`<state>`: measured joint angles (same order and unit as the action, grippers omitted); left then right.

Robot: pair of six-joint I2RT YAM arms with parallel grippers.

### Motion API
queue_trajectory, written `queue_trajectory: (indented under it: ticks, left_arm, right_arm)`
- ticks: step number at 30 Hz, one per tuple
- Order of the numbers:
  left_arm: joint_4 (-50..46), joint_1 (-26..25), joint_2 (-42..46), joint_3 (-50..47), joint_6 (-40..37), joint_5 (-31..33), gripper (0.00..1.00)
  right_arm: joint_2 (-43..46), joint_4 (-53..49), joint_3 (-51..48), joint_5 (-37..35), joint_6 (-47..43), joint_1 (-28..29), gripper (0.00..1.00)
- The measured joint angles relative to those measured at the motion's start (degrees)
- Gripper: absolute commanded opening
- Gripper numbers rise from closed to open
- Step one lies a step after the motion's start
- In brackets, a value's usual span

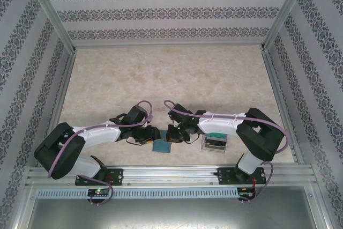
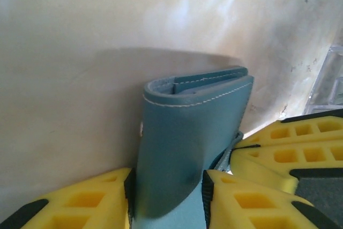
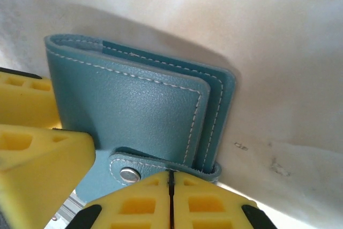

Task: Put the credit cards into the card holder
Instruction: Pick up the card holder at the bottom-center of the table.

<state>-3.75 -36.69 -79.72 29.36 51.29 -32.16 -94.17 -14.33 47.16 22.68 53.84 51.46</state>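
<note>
Card holder (image 1: 161, 146) is clamped by left gripper (image 2: 166, 202) at table's (image 1: 161, 79) near edge, snap tab (image 3: 161, 165) pinched by right gripper (image 3: 170, 191), seemingly for unsnapping.

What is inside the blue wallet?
The teal-blue folded leather wallet is folded shut. At its edge you can see stitched teal inner layers. Anything tucked deeper between them is hidden by the cover.

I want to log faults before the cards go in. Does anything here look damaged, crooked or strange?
Nothing looks damaged or spilled. The card holder is folded shut, clamped in the left pincer, while the right pincer pinches its snap tab. Its stitched edges look intact.
</note>
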Motion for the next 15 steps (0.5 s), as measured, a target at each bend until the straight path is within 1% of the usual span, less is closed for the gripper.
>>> queue_trajectory:
  ticks: [3, 4, 6, 9, 11, 13, 15]
  left_arm:
    - [1.2, 0.0, 0.1, -0.3, 0.1, -0.5, 0.28]
    - [1.7, 0.0, 0.3, -0.6, 0.2, -0.6, 0.29]
    - [2.0, 0.0, 1.6, -1.0, 0.2, -0.6, 0.34]
    - [2.2, -0.1, 3.9, -1.1, 0.3, -0.6, 0.34]
    - [2.2, -0.1, 5.5, -1.1, 0.3, -0.6, 0.29]
    - [2.7, -0.1, 6.4, -1.4, 0.2, -0.6, 0.26]
    - [2.8, -0.1, 6.7, -1.7, 0.2, -0.4, 0.20]
  right_arm:
    - [0.0, -0.2, 0.0, -0.1, -0.2, 0.0, 0.08]
    - [0.0, -0.3, 0.0, -0.2, -0.3, 0.0, 0.08]
    - [0.0, -0.5, 0.1, -0.3, -0.3, 0.0, 0.08]
    - [0.0, -0.6, 0.3, -0.3, -0.5, 0.0, 0.08]
    - [-0.1, -0.7, 0.5, -0.4, -0.6, 0.0, 0.08]
    - [-0.1, -0.7, 0.6, -0.5, -0.7, 0.0, 0.08]
    - [-0.1, -0.9, 0.7, -0.6, -1.1, 0.0, 0.08]
